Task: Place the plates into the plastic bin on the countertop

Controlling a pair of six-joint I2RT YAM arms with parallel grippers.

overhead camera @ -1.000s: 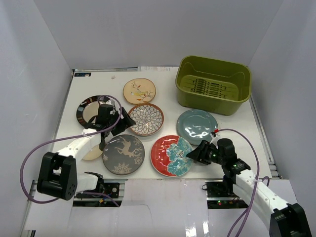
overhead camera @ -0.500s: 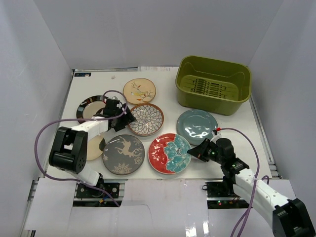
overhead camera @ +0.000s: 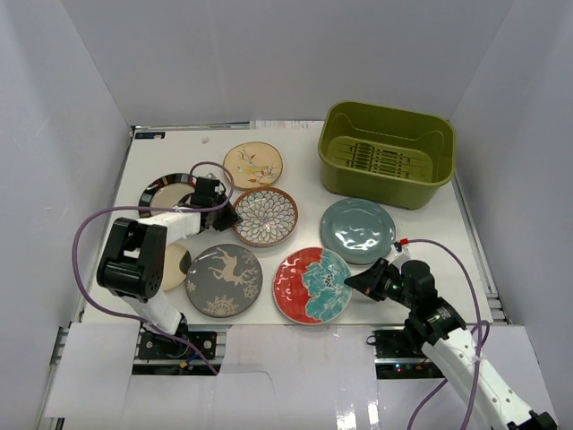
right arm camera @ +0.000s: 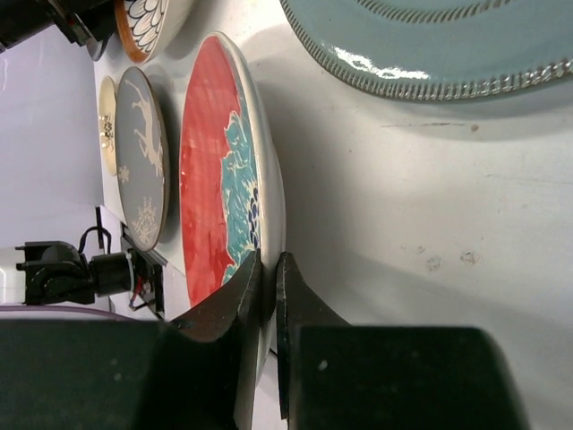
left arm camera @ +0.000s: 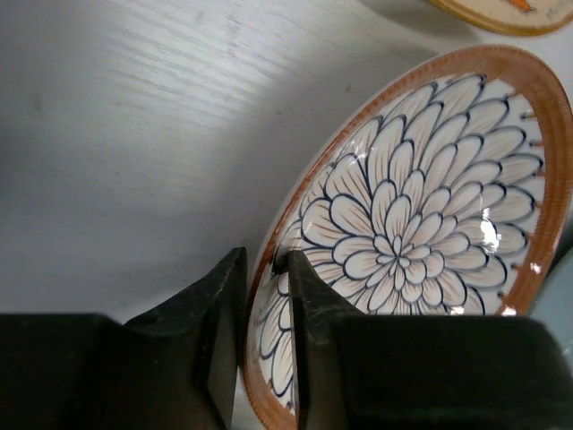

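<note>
Top external view puts the red plate point(overhead camera: 312, 285) at the near edge of the counter point(overhead camera: 179, 152). The right hand point(overhead camera: 351, 282) has its fingers pinched tight on the plate's right rim, which the right wrist view confirms: the right hand point(right arm camera: 269, 269) is clamped on the edge of the red plate point(right arm camera: 215, 179). From that grip the bin point(overhead camera: 385, 188) lies farther back and slightly right, at the far right corner, its long side running left to right, with the teal plate point(overhead camera: 357, 230) between the two. The carry has to rise over that plate and the bin's near wall. The right arm is clearly nearer the bin. The left hand point(overhead camera: 231, 218) is at the left rim of the lattice plate point(overhead camera: 265, 216), well left of the bin. In the left wrist view the left hand point(left arm camera: 264, 287) has a finger on each side of the rim of the lattice plate point(left arm camera: 421, 233), narrowly spaced; I cannot tell whether it is gripping. Around these lie the tan flowered plate point(overhead camera: 252, 165), the black-rimmed plate point(overhead camera: 159, 199), the deer plate point(overhead camera: 224, 279) and the small cream plate point(overhead camera: 173, 266). The count: seven plates, all on the counter, none in the bin; one bin; two hands.
</note>
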